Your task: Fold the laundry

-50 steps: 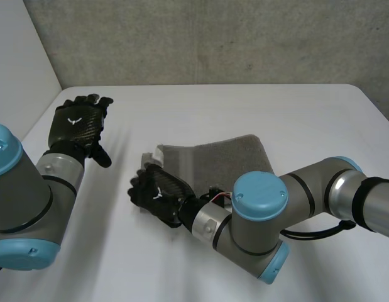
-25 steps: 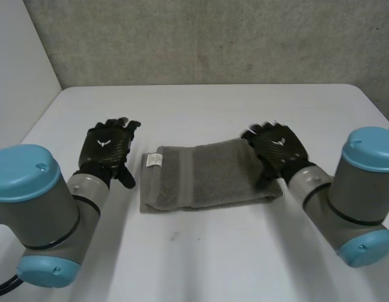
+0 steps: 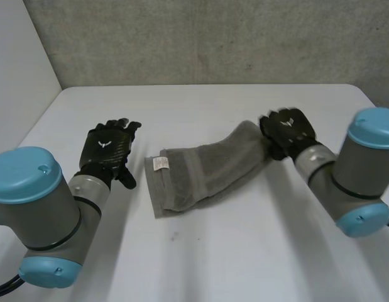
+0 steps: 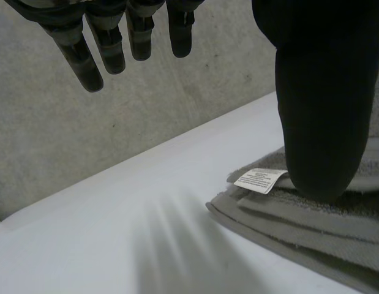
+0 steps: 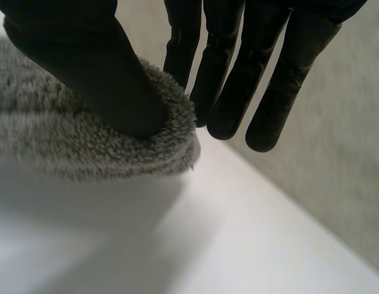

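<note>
A grey folded towel (image 3: pixel 203 171) lies slantwise in the middle of the white table (image 3: pixel 219 258), its white label (image 3: pixel 160 163) at the left end. My right hand (image 3: pixel 287 129) is at the towel's far right end, which is raised off the table. In the right wrist view the thumb (image 5: pixel 94 76) presses on the towel's end (image 5: pixel 85 144) with the fingers (image 5: pixel 238 79) close behind it, pinching the cloth. My left hand (image 3: pixel 107 148) hovers open just left of the towel. In its wrist view its thumb (image 4: pixel 321 110) hangs over the towel's edge (image 4: pixel 311 229) beside the label (image 4: pixel 259 179).
A concrete wall (image 3: pixel 213 38) runs behind the table's far edge, and a pale wall (image 3: pixel 18 69) stands at the left. Bare tabletop stretches in front of the towel and behind it.
My right hand crossed from the towel's left end to its right end, closed on it and lifted it, turning the towel askew. My left hand came nearer the towel, then held still.
</note>
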Robot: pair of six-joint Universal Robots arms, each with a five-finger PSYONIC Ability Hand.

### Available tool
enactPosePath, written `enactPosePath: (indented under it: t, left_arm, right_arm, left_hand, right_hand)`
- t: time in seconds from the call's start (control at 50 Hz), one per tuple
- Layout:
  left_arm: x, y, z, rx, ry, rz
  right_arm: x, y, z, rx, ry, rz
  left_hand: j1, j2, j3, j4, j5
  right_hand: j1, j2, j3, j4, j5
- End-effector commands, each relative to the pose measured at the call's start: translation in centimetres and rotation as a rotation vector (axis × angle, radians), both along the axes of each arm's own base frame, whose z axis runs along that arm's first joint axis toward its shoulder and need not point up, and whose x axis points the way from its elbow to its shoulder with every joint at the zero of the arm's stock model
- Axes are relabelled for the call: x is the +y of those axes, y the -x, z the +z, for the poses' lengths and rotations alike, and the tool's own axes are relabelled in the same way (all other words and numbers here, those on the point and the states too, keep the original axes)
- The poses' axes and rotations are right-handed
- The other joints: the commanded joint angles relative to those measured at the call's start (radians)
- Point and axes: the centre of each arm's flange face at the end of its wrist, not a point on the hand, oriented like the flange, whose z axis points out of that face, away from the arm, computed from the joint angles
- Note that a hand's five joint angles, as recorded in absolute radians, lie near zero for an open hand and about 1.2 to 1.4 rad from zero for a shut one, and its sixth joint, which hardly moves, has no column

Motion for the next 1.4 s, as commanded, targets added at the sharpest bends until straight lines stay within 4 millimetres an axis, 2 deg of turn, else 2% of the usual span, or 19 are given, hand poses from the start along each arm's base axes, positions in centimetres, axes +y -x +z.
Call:
enactPosePath:
  t: [0.02,0.1,0.2,0.32,0.34,0.36,0.38,0.4,0.42,0.44,0.56,0.72,0.82,0.92,1.06,1.16,1.26,1.36,1.4]
  left_arm:
    - [-0.2,-0.3,1.1,0.017,0.028,0.013]
    - [-0.3,-0.7,2.1,0.03,0.053,0.033]
    - [-0.4,-1.0,2.6,0.039,0.064,0.044]
    - [-0.3,-1.2,2.6,0.063,0.052,0.046]
    - [-0.3,-1.2,2.6,0.063,0.052,0.046]
    - [-0.3,-1.2,2.6,0.069,0.05,0.047]
    - [-0.3,-1.2,2.6,0.075,0.05,0.045]
    - [-0.3,-1.2,2.6,0.076,0.05,0.045]
    - [-0.3,-1.2,2.6,0.078,0.047,0.046]
    - [-0.3,-1.2,2.6,0.078,0.047,0.046]
    - [-0.3,-1.0,2.8,0.092,0.044,0.041]
    - [0.1,0.5,4.1,0.22,0.015,0.002]
    - [0.6,2.1,3.1,0.254,-0.077,-0.032]
    - [0.6,4.0,-0.8,0.188,-0.192,-0.053]
    - [0.2,4.2,-4.7,0.125,-0.268,-0.042]
    - [0.1,4.2,-5.9,0.058,-0.272,-0.049]
    - [0.0,4.2,-5.0,0.027,-0.234,-0.057]
    - [-0.1,4.2,-0.8,0.074,-0.139,-0.068]
    - [0.1,4.1,3.1,0.12,-0.06,-0.074]
  right_arm:
    - [5.7,-7.9,1.9,-0.035,0.079,0.241]
    - [8.4,-10.2,0.2,-0.005,0.062,0.334]
    - [13.9,-13.1,-5.2,0.12,0.022,0.545]
    - [14.9,-13.3,-6.7,0.172,0.025,0.57]
    - [14.8,-13.3,-6.0,0.159,0.032,0.566]
    - [14.7,-13.4,-4.9,0.138,0.046,0.561]
    - [14.7,-13.4,-4.9,0.138,0.047,0.561]
    - [14.6,-13.3,-3.1,0.108,0.068,0.551]
    - [14.6,-13.3,-3.1,0.108,0.068,0.551]
    - [14.4,-13.1,-1.3,0.072,0.086,0.531]
    - [10.5,-10.1,4.1,-0.109,0.062,0.319]
    - [7.3,-7.1,5.0,-0.227,-0.122,0.18]
    - [5.7,-7.2,2.9,-0.197,-0.192,0.151]
    - [5.0,-7.8,-0.2,-0.151,-0.286,0.181]
    - [4.6,-8.6,-4.3,-0.109,-0.364,0.238]
    - [3.9,-8.5,-5.2,-0.065,-0.333,0.234]
    - [2.6,-7.4,-3.9,-0.029,-0.263,0.206]
    - [1.7,-6.2,0.7,-0.051,-0.156,0.174]
    - [1.5,-5.7,2.8,-0.073,-0.112,0.152]
  left_hand:
    - [-0.002,0.01,0.007,0.006,-0.025]
    - [-0.002,0.01,0.007,0.006,-0.025]
    - [-0.002,0.01,0.007,0.006,-0.025]
    - [-0.002,0.01,0.007,0.006,-0.025]
    - [-0.002,0.01,0.007,0.006,-0.025]
    - [-0.002,0.01,0.007,0.006,-0.025]
    - [-0.002,0.01,0.007,0.006,-0.025]
    - [-0.002,0.01,0.007,0.006,-0.025]
    - [-0.002,0.01,0.007,0.006,-0.025]
    - [-0.002,0.01,0.007,0.006,-0.025]
    - [-0.002,0.01,0.007,0.006,-0.025]
    - [0.016,0.029,0.026,0.024,-0.007]
    - [0.025,0.037,0.034,0.033,0.002]
    - [0.025,0.037,0.034,0.033,0.002]
    - [0.025,0.037,0.034,0.033,0.002]
    - [0.022,0.034,0.031,0.03,-0.001]
    - [0.019,0.032,0.029,0.027,-0.004]
    - [0.019,0.032,0.029,0.027,-0.004]
    - [0.019,0.032,0.029,0.027,-0.004]
  right_hand:
    - [0.511,0.22,0.21,0.205,0.252]
    - [0.511,0.22,0.21,0.205,0.252]
    - [0.511,0.22,0.21,0.205,0.252]
    - [0.511,0.22,0.21,0.205,0.252]
    - [0.511,0.22,0.21,0.205,0.252]
    - [0.105,-0.186,-0.196,-0.201,-0.153]
    - [0.101,-0.19,-0.2,-0.205,-0.158]
    - [-0.396,-0.687,-0.697,-0.702,-0.655]
    - [-0.401,-0.692,-0.702,-0.707,-0.66]
    - [-0.711,-1.001,-1.011,-1.017,-0.969]
    - [-0.711,-1.001,-1.011,-1.017,-0.969]
    - [-0.711,-1.001,-1.011,-1.017,-0.969]
    - [-0.711,-1.001,-1.011,-1.017,-0.969]
    - [-0.711,-1.001,-1.011,-1.017,-0.969]
    - [-0.711,-1.001,-1.011,-1.017,-0.969]
    - [-0.711,-1.001,-1.011,-1.017,-0.969]
    - [-0.711,-1.001,-1.011,-1.017,-0.969]
    - [-0.711,-1.001,-1.011,-1.017,-0.969]
    - [-0.711,-1.001,-1.011,-1.017,-0.969]
